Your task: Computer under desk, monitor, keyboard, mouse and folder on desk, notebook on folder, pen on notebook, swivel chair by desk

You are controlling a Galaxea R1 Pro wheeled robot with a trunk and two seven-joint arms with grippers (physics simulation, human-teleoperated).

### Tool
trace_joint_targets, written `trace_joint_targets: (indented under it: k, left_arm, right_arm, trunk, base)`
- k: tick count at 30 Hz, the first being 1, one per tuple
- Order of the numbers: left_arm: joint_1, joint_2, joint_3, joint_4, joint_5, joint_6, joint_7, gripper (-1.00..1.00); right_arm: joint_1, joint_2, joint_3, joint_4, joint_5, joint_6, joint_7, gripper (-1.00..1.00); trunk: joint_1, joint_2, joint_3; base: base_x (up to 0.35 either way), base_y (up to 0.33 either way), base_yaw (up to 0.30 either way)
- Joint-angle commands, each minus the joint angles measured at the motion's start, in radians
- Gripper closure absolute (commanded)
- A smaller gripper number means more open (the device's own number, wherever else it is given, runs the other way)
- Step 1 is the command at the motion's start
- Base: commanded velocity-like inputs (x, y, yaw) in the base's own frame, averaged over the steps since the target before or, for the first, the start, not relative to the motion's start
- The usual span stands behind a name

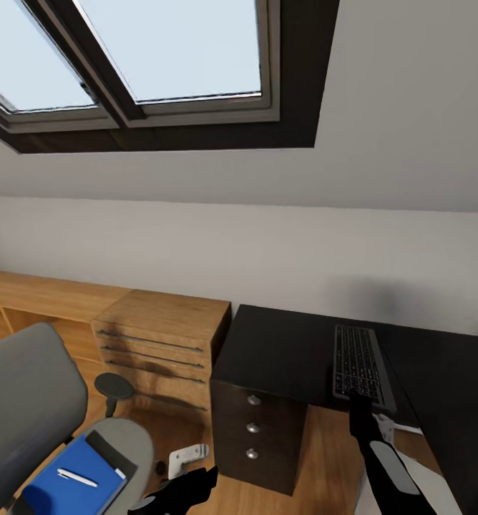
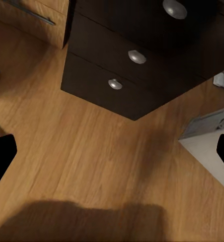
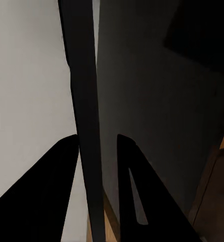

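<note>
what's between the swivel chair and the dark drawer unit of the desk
In the head view, bare wood floor and the left gripper lie between the swivel chair and the desk drawers.

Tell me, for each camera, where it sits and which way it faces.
Head: up high, looking forward and down at the desk, keyboard and swivel chair; both arms show at the bottom edge.
Left wrist: aimed down at the floor and desk drawers; dark fingertips at the sides.
Right wrist: close on the keyboard's edge between its fingers.
Head and left wrist share the drawer knobs.
</note>
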Motion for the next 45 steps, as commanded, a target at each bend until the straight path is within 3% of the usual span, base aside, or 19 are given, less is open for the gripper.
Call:
trace_joint_targets:
  k: [1,6,26,35,45]
  left_arm:
    - [-0.001,0.0,-0.001,-0.004,0.011,0.003,0.008,-1.0]
    - [-0.001,0.0,0.01,-0.038,0.013,0.003,0.007,-1.0]
    - [-0.001,0.0,0.015,-0.058,0.015,0.005,0.01,-1.0]
    - [-0.001,0.0,0.017,-0.058,0.017,0.004,0.011,-1.0]
    - [-0.001,0.0,0.031,-0.058,0.018,0.003,0.012,-1.0]
  right_arm:
    - [-0.001,0.0,0.001,0.001,-0.01,-0.003,0.005,1.0]
    - [-0.001,0.0,0.002,0.002,-0.009,-0.006,0.005,1.0]
    - [-0.001,-0.001,0.003,0.002,-0.004,-0.015,0.007,1.0]
    - [-0.001,0.003,0.009,0.003,-0.001,-0.132,0.008,1.0]
    - [-0.001,0.003,0.012,0.003,-0.001,-0.142,0.008,1.0]
  trunk:
    - [0.001,-0.002,-0.002]
    - [0.001,-0.002,-0.002]
    - [0.077,-0.142,-0.064]
    - [0.112,-0.205,-0.093]
    - [0.15,-0.275,-0.124]
  base:
    - [0.062,-0.028,0.0]
    - [0.021,-0.009,0.0]
    - [0.001,0.0,0.0]
    - [0.0,0.0,0.0]
    - [0.0,0.0,0.0]
